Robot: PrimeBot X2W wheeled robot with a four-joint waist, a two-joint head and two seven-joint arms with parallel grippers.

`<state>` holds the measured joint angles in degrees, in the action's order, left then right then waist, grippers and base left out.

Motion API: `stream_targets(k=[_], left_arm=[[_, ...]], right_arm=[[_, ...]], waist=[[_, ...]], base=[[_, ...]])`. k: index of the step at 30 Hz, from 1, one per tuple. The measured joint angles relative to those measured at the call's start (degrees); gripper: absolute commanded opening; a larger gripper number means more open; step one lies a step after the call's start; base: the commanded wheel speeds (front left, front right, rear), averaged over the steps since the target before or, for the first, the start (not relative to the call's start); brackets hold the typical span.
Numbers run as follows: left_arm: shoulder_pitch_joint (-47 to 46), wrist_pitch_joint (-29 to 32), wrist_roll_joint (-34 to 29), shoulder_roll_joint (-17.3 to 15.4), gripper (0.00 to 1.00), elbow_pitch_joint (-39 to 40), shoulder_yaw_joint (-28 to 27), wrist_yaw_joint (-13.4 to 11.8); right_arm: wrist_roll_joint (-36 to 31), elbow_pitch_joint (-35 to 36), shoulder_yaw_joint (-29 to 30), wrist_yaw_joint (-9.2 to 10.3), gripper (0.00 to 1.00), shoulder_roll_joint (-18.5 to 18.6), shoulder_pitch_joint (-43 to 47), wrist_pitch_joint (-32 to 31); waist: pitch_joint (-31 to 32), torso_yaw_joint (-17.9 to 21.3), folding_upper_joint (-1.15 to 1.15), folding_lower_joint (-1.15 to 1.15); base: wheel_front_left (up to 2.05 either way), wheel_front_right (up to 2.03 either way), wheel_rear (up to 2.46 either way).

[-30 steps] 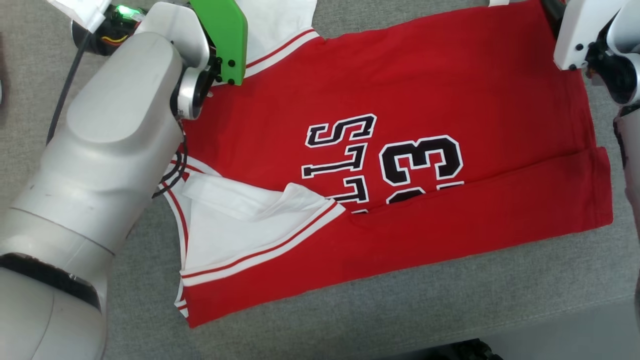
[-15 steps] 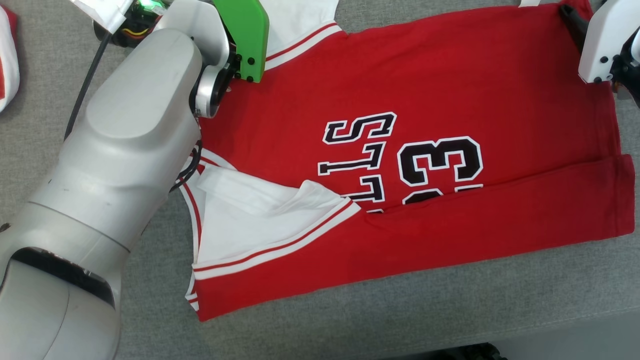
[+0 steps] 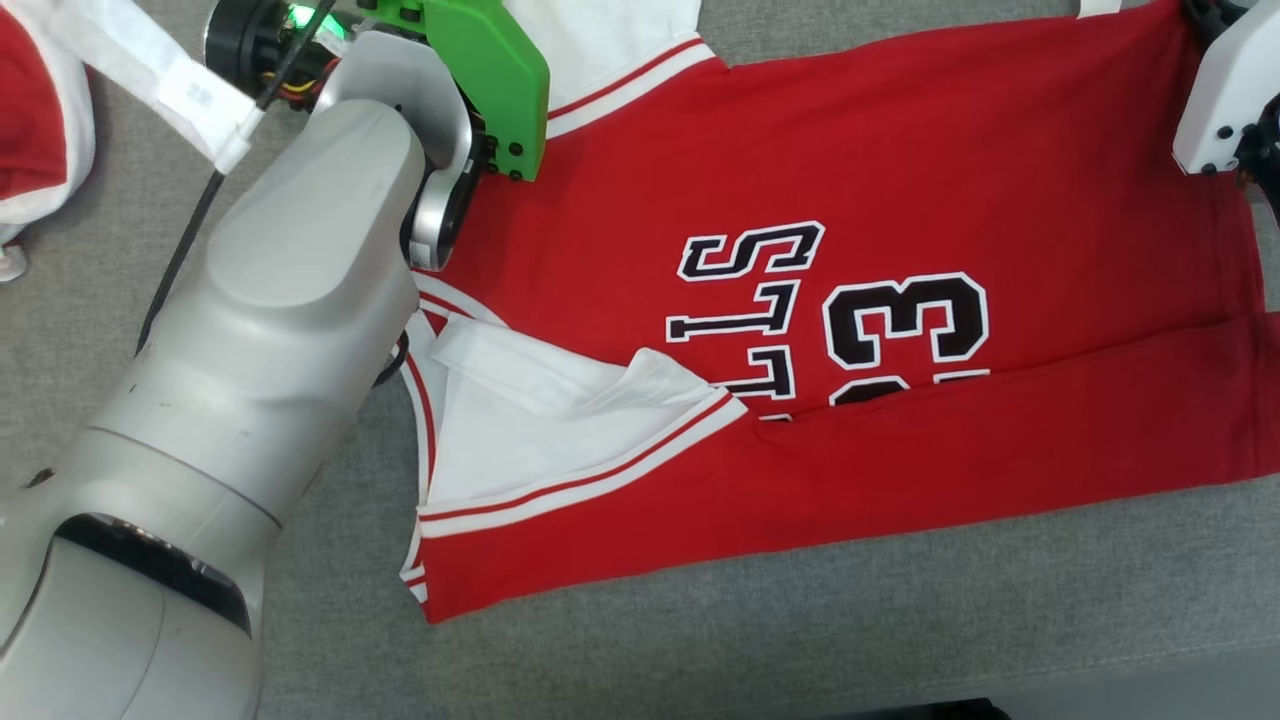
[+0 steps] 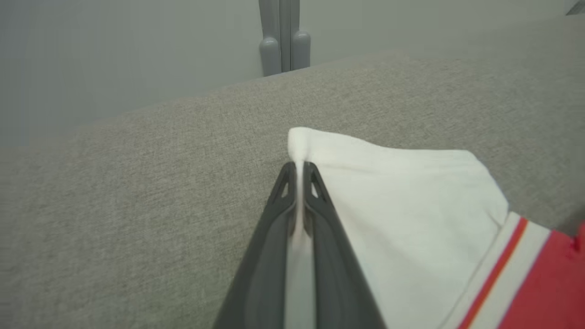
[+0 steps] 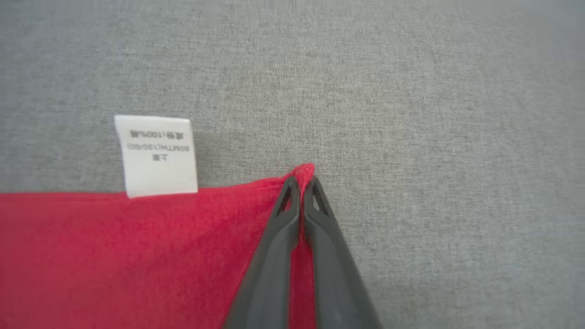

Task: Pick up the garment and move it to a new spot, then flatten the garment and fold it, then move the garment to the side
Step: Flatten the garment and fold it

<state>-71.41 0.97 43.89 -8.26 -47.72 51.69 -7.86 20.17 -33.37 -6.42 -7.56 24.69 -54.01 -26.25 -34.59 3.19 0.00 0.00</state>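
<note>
The garment (image 3: 900, 180) is a red jersey with white sleeves and black lettering, lying spread on the grey surface with its near long edge folded over. In the left wrist view my left gripper (image 4: 299, 171) is shut on the tip of the white sleeve (image 4: 411, 214). In the right wrist view my right gripper (image 5: 301, 183) is shut on the red far corner of the garment (image 5: 137, 256), next to its white care label (image 5: 157, 155). In the head view the left arm (image 3: 290, 330) covers the garment's left end and the right wrist housing (image 3: 1225, 100) sits over its far right corner.
Grey fabric surface (image 3: 800, 640) runs all around. Another red and white cloth (image 3: 40, 120) lies at the far left. A grey wall and a post (image 4: 283, 36) stand beyond the surface's far edge. The near edge of the surface shows at the bottom right.
My right gripper has closed on the garment's far corner. The head view has shifted, so the whole scene sits further right, and the cloth at far left has come into view.
</note>
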Motion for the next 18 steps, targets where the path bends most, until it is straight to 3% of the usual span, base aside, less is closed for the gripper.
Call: stream_targets(k=[12,18], left_arm=[[7.6,-12.3,1.5,0.6,0.0,5.8,-0.8,4.6],[14.1,-15.2,1.9,-1.5,0.0,10.9,-1.6,6.1]], right_arm=[[-4.0,-1.9,3.3,0.02,0.0,-1.6,6.3,7.1],[-5.3,-1.0,4.4,0.02,0.0,-1.6,10.5,10.9]], waist=[[5.6,-2.4,0.0,0.0],[9.1,-3.8,0.0,0.0]], base=[[0.0,0.0,0.0],[0.0,0.0,0.0]])
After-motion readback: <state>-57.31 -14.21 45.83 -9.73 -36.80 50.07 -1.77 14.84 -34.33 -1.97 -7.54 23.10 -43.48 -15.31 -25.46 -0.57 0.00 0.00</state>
